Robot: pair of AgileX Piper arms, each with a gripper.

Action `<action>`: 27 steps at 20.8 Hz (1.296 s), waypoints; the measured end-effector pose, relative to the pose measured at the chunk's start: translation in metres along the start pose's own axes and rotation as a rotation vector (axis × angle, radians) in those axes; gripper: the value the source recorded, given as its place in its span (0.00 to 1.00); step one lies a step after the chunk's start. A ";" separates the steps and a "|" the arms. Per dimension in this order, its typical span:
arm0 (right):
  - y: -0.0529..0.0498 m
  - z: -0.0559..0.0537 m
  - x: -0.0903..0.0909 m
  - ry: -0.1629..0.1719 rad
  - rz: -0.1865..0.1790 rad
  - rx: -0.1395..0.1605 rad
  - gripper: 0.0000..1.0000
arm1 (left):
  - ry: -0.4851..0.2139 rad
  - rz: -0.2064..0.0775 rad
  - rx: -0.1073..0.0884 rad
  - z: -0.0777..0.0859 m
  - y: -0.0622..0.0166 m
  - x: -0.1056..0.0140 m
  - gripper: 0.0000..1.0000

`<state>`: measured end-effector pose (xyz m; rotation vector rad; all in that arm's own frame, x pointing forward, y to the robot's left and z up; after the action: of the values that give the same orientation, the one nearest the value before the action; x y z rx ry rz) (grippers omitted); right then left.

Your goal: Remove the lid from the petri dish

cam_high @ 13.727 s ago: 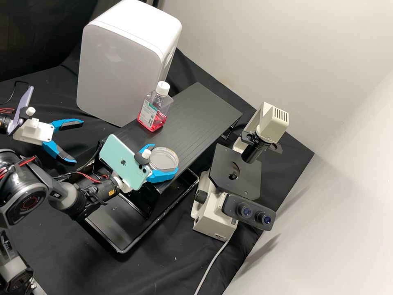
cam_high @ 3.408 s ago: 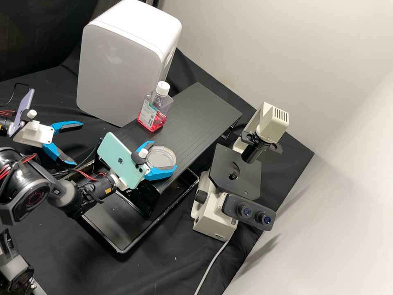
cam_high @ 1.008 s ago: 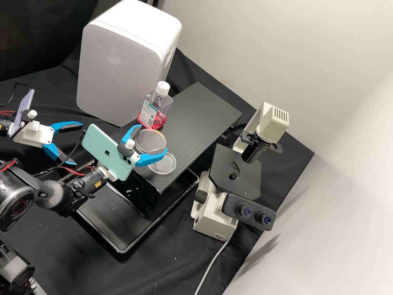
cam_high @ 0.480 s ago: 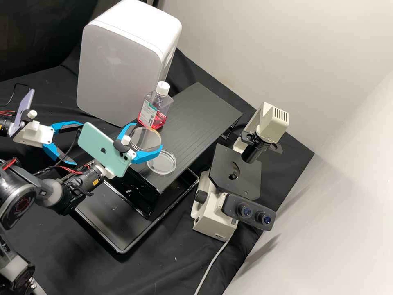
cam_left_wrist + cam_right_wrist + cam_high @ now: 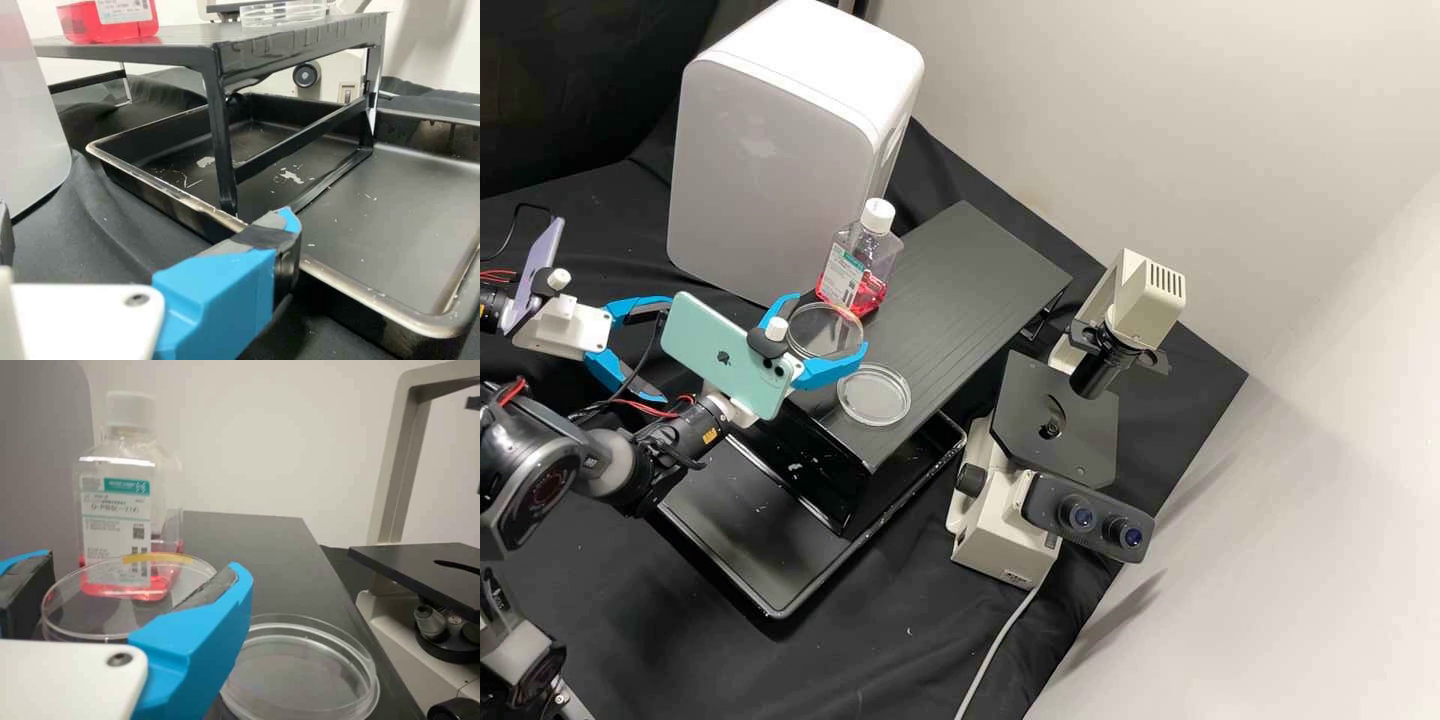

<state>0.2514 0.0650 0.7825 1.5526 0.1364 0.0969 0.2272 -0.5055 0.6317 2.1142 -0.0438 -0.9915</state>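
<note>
The clear lid (image 5: 820, 331) hangs above the black rack (image 5: 960, 270), with my right gripper (image 5: 827, 327) shut on its rim. In the right wrist view the lid (image 5: 124, 596) sits level between the blue fingers (image 5: 202, 615). The uncovered petri dish base (image 5: 874, 395) lies on the rack's near end, below and to the right of the lid, also seen close by in the right wrist view as a dish base (image 5: 300, 675). My left gripper (image 5: 652, 346) is open off the rack's left side, low over the black cloth, holding nothing.
A flask of pink liquid (image 5: 856, 262) stands on the rack just behind the lid. A white box (image 5: 780, 140) rises at the back left. The rack stands in a black tray (image 5: 390, 225). A microscope (image 5: 1070, 420) sits to the right.
The right gripper, earlier shut around the lidded dish on the rack, has lifted the lid and carried it left and back toward the flask. The base stays put. The left arm is unchanged.
</note>
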 end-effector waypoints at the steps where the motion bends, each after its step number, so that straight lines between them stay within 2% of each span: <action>1: 0.000 0.000 0.000 -0.002 -0.002 -0.002 0.00 | 0.000 0.000 0.000 0.000 0.0000 0.000 1.00; 4: -0.002 0.002 0.002 -0.013 -0.003 -0.001 0.00 | 0.000 0.000 0.000 0.000 0.0000 0.000 1.00; 9: -0.007 0.004 0.005 -0.026 -0.028 -0.012 0.00 | 0.000 0.000 0.000 0.000 0.0000 0.000 1.00; 12: -0.007 0.004 0.005 -0.028 -0.028 -0.022 0.00 | 0.000 0.000 0.000 0.000 0.0000 0.000 1.00; 22: -0.005 0.007 0.005 -0.047 -0.012 -0.015 0.00 | 0.000 0.000 0.000 0.000 0.0000 0.000 1.00; 23: -0.005 0.007 0.005 -0.047 -0.012 -0.015 1.00 | 0.000 0.000 0.000 0.000 0.0000 0.000 1.00; 27: -0.005 0.007 0.005 -0.047 -0.012 -0.018 1.00 | 0.000 0.000 0.000 0.000 0.0000 0.000 1.00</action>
<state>0.2569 0.0591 0.7772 1.5349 0.1078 0.0519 0.2272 -0.5055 0.6317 2.1142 -0.0438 -0.9915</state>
